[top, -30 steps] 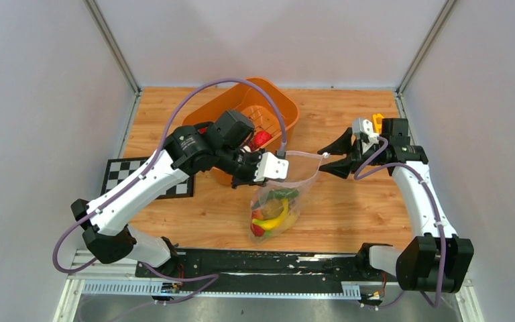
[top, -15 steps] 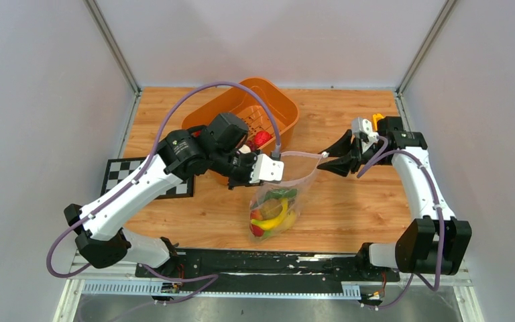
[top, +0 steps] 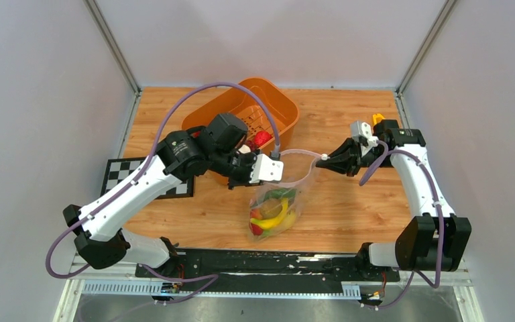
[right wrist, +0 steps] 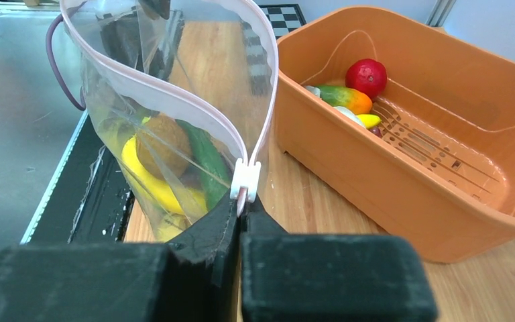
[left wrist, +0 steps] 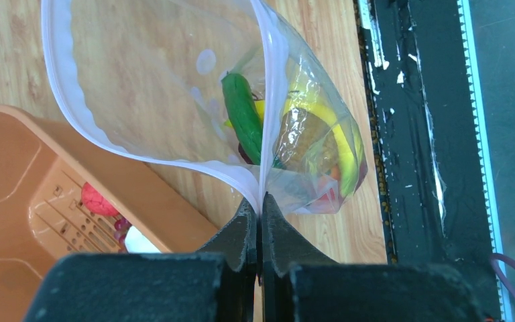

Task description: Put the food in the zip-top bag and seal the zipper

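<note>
Closing from wide open, my right gripper [right wrist: 241,206] now pinches the bag's rim right beside the white slider [right wrist: 245,180] on the zipper [right wrist: 174,100] at centre frame, while my left gripper [left wrist: 260,208] clamps the zip-top bag [top: 294,181] at its other corner, so it looks ready to seal.

The clear zip-top bag [top: 278,201] is standing upright, its pinkish zipper [right wrist: 167,90] gaping open, holding a banana [right wrist: 144,178], cucumber [left wrist: 243,117] and kiwi [right wrist: 164,144], while a red fruit [right wrist: 366,76] is lying in the orange basket [right wrist: 375,181].

The gripper [left wrist: 260,204] pinches the bag's [left wrist: 161,87] rim, jaws pressed together — the mouth gapes above it. Inside lie a green vegetable [left wrist: 245,117], a banana [left wrist: 343,149] and a brown fruit [left wrist: 302,134]. At left, the basket [left wrist: 13,174] holds a red fruit [left wrist: 95,200].
</note>
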Robot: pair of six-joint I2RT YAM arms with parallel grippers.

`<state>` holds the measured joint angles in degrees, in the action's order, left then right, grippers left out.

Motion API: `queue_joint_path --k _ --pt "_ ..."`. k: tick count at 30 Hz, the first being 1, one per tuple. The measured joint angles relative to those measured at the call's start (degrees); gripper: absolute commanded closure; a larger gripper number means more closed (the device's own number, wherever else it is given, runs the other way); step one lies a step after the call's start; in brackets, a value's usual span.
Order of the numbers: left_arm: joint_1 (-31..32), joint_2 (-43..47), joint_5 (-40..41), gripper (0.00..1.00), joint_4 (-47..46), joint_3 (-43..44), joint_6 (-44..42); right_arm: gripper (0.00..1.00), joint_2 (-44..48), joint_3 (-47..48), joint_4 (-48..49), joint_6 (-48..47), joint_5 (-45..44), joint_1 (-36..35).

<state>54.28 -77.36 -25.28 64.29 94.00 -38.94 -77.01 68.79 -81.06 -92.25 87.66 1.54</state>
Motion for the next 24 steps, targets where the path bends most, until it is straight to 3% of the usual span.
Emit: queue_joint_path --k 15,16,17,18,20,24 --pt "-5.09 5.62 8.76 0.99 -6.54 -7.69 5.73 1.00 1.46 3.02 -1.60 -0.33 0.39 6.21" --pt "-5.09 5.62 9.18 0.88 -6.84 -8.02 6.01 1.00 1.64 3.02 -1.66 -0.22 0.39 6.34" --pt "-5.09 5.57 9.64 0.64 -6.97 -8.11 6.29 1.00 1.81 3.02 -1.70 -0.15 0.37 6.38" --pt "-5.14 5.53 10.58 0.53 -7.28 -8.09 6.97 1.00 2.08 3.02 -1.75 0.04 0.37 6.38" --pt "-5.16 5.53 12.63 0.32 -7.56 -7.96 7.98 1.00 2.47 3.02 -1.84 0.31 0.33 6.49" --pt "-5.35 5.51 16.35 0.06 -10.16 -7.19 11.19 1.00 2.75 3.17 -1.88 0.96 0.31 6.80"
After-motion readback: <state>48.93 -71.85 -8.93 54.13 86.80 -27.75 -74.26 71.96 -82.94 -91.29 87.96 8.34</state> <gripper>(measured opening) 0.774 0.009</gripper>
